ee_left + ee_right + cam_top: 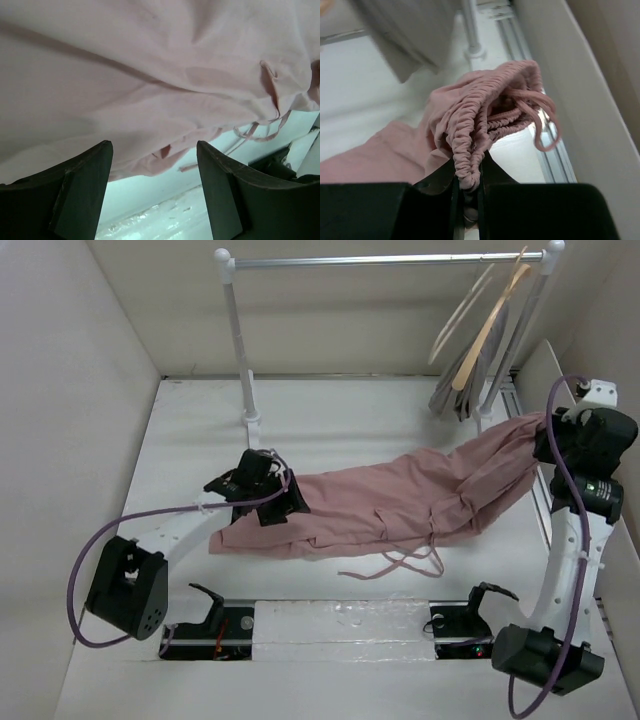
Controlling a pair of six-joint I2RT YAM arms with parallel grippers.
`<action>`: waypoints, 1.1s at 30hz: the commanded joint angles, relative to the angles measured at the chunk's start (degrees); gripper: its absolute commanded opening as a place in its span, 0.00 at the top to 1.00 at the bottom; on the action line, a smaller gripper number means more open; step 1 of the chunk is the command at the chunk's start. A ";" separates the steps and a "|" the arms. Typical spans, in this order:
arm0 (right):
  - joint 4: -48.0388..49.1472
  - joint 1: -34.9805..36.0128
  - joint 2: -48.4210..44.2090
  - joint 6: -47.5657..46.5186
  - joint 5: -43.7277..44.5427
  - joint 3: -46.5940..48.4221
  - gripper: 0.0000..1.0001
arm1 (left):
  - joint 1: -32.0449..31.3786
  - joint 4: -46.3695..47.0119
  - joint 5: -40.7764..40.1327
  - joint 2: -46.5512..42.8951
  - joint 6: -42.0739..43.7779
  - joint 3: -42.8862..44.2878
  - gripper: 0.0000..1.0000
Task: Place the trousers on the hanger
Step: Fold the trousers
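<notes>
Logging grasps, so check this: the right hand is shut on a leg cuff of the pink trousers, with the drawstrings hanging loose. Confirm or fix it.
One thing is wrong. The right hand is shut on the gathered waistband of the trousers, not on a leg cuff; the right wrist view shows the ruched edge pinched between its fingers. The drawstrings do hang loose.

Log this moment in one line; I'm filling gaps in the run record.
right gripper shut on trousers waistband, raised | left gripper open by leg end | cream hanger on rail, untouched

trousers [400, 505] stretched across table [190, 440], rack posts [243, 350] behind
</notes>
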 commanded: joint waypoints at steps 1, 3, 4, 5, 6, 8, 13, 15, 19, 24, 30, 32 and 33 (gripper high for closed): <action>-3.04 6.96 -1.21 -3.34 -2.22 5.09 0.97 | -1.24 -5.14 -3.23 0.83 1.55 9.67 0.36; -3.66 11.71 -1.21 -3.08 -2.30 6.24 0.97 | -1.24 -8.49 -9.00 -0.39 4.44 18.42 0.35; -4.01 17.48 -0.86 -2.20 -1.52 6.68 0.97 | -1.24 -11.72 -10.95 -1.27 5.50 21.97 0.35; -4.10 20.67 -0.60 -1.24 -0.47 7.20 0.97 | -0.11 -13.15 -12.63 -1.45 8.21 24.96 0.35; -2.71 24.10 -0.42 -0.01 0.76 7.04 0.96 | 2.16 -14.29 -13.77 -1.54 9.28 30.91 0.34; 0.44 39.57 2.29 6.89 6.61 7.90 0.95 | 7.68 -18.15 -11.26 -0.58 11.91 39.78 0.34; 4.58 61.16 11.06 10.98 17.36 11.77 0.94 | 12.89 -18.61 -9.14 0.04 12.63 45.90 0.34; 5.04 66.21 15.20 12.65 19.13 15.63 0.93 | 16.85 -18.09 -7.38 -0.13 12.45 46.87 0.34; 7.40 75.36 24.87 13.62 22.92 22.84 0.92 | 22.65 -17.56 -3.95 -0.14 12.54 48.98 0.34; 7.76 82.48 39.90 13.36 21.96 35.12 0.90 | 25.47 -17.03 -4.11 -0.05 12.01 50.30 0.34; 4.52 89.42 56.23 12.13 19.15 50.52 0.86 | 25.47 -18.08 -8.06 -0.57 12.10 52.41 0.33; 3.72 90.92 59.59 12.22 16.86 55.27 0.85 | 25.47 -19.04 -10.52 -0.84 12.63 53.64 0.33; 3.63 91.63 61.09 12.31 16.16 56.50 0.85 | 25.47 -19.49 -11.58 -0.92 12.98 54.08 0.33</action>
